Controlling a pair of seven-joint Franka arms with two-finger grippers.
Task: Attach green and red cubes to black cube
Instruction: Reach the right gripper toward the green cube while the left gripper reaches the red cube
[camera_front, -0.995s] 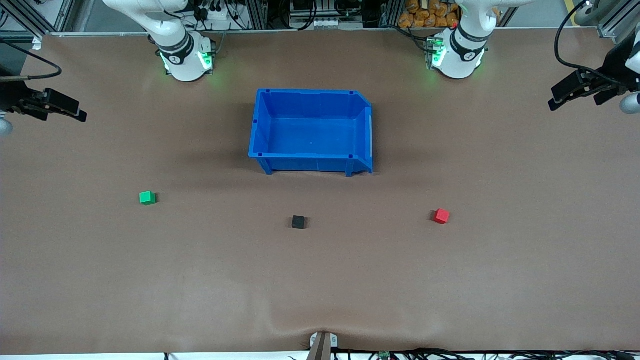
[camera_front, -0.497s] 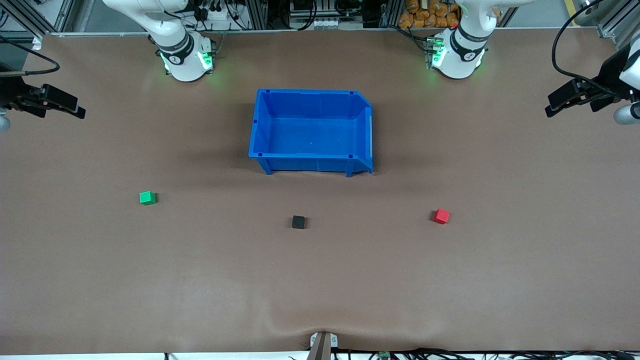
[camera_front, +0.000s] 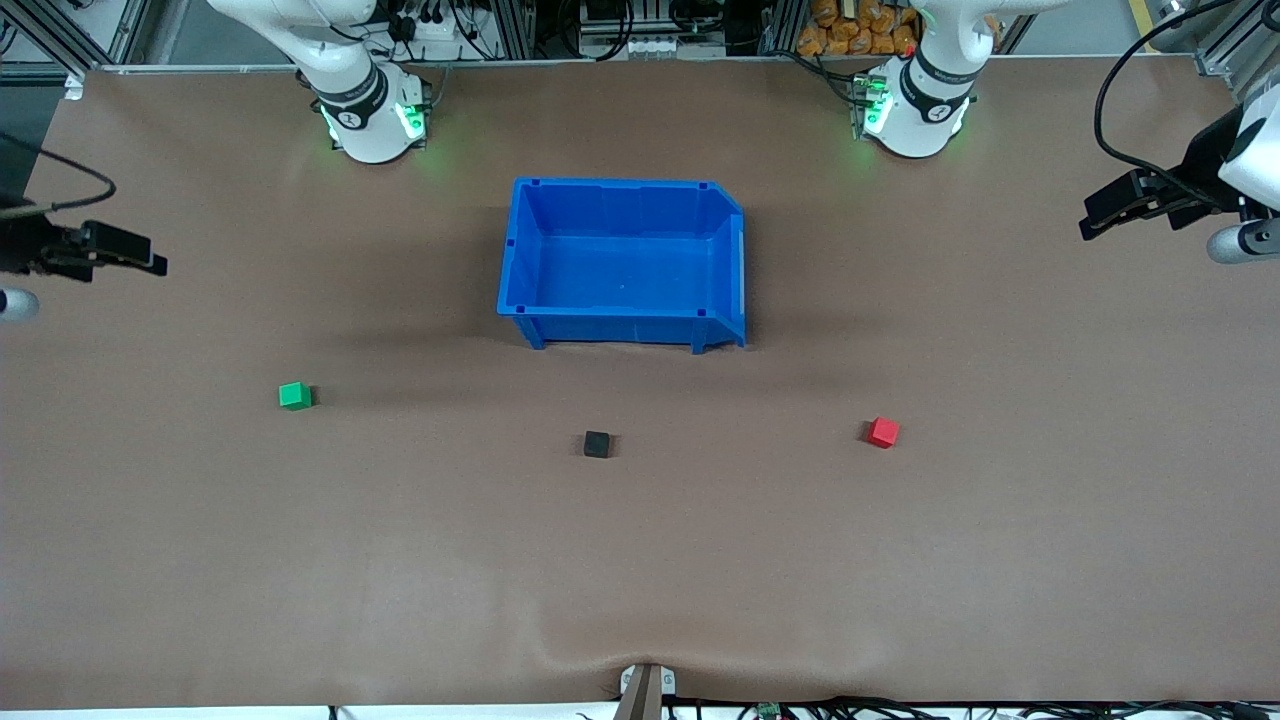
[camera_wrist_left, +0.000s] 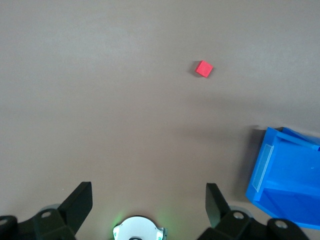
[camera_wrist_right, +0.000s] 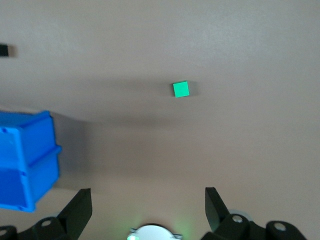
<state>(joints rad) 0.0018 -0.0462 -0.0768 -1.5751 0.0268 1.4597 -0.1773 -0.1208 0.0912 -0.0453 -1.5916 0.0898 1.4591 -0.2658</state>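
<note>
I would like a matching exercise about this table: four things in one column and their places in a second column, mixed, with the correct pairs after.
Things:
1. green cube
2. red cube
3. black cube
4. bin

Places:
A. toward the left arm's end
B. between the other two cubes
C. toward the right arm's end
D. farthest from the front camera

Pairs: 1-C, 2-A, 3-B, 4-D

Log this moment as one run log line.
left tool open, over bare table | right tool open, over bare table | green cube, black cube, red cube apart, untouched
</note>
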